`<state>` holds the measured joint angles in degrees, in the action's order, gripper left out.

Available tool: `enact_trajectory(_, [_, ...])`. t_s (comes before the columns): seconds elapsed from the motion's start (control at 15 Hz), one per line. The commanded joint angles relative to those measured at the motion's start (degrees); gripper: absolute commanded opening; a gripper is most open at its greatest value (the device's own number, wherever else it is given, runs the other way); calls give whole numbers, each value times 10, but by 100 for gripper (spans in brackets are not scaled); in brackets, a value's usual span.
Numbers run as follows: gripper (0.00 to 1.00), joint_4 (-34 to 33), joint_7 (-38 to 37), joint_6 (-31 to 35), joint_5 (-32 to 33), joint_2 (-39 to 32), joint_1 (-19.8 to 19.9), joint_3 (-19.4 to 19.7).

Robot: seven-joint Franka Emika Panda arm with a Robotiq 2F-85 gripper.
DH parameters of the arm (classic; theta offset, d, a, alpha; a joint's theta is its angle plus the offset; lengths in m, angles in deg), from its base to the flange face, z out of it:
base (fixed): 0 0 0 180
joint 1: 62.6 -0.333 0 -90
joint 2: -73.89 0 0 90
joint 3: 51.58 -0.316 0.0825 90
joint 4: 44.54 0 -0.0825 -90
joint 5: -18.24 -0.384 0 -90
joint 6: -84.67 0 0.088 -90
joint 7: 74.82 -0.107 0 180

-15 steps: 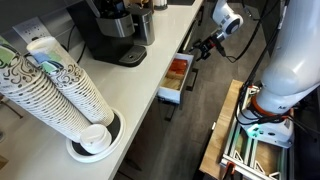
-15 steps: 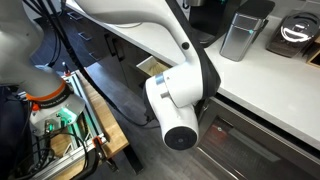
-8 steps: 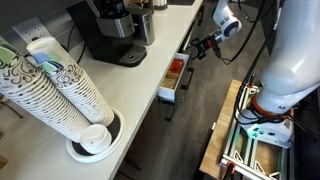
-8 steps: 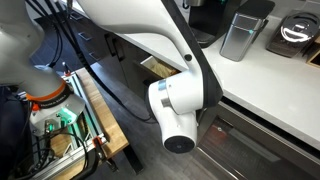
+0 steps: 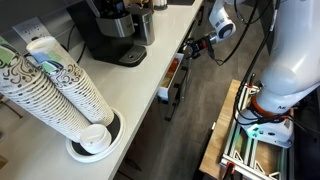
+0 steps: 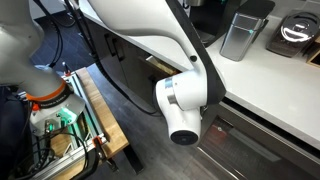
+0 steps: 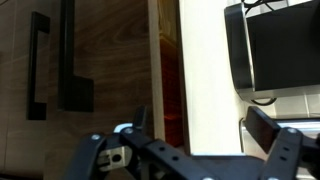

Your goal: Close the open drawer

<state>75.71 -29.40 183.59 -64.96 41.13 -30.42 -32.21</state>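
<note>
The drawer (image 5: 172,76) sticks out only a little from under the white countertop (image 5: 140,95), with a thin strip of orange-red inside showing. My gripper (image 5: 190,46) is at the far end of the drawer's dark front panel. In the wrist view the front panel (image 7: 110,60) with its dark bar handle (image 7: 67,55) fills the left, and an orange sliver (image 7: 170,70) shows beside the counter edge. My gripper's fingers (image 7: 205,125) are spread wide and hold nothing. In an exterior view the arm hides most of the drawer (image 6: 160,67).
A coffee machine (image 5: 110,30) and stacks of paper cups (image 5: 60,95) stand on the counter. A metal canister (image 6: 243,32) stands on it too. A wood and metal frame (image 5: 250,140) is under the robot base. A second cabinet handle (image 7: 37,65) is nearby.
The drawer has slid in towards the cabinet, from well open to nearly shut. My gripper moved with it towards the counter.
</note>
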Motion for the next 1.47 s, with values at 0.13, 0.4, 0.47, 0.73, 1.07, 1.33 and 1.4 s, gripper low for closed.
enact_trajectory(0.13, [100, -22, -3, -14, -39, -28, -11, -6])
enact_trajectory(0.4, [100, -26, -8, -20, -55, -37, -16, -8])
enact_trajectory(0.47, [100, -27, -2, -26, -63, -41, -15, -10])
enact_trajectory(0.73, [100, -29, -8, -39, -80, -49, -19, -9])
enact_trajectory(1.07, [100, -29, -12, -58, -93, -58, -25, -10])
enact_trajectory(1.33, [100, -29, -13, -75, -108, -62, -26, -11])
enact_trajectory(1.4, [100, -30, -13, -78, -110, -63, -28, -10])
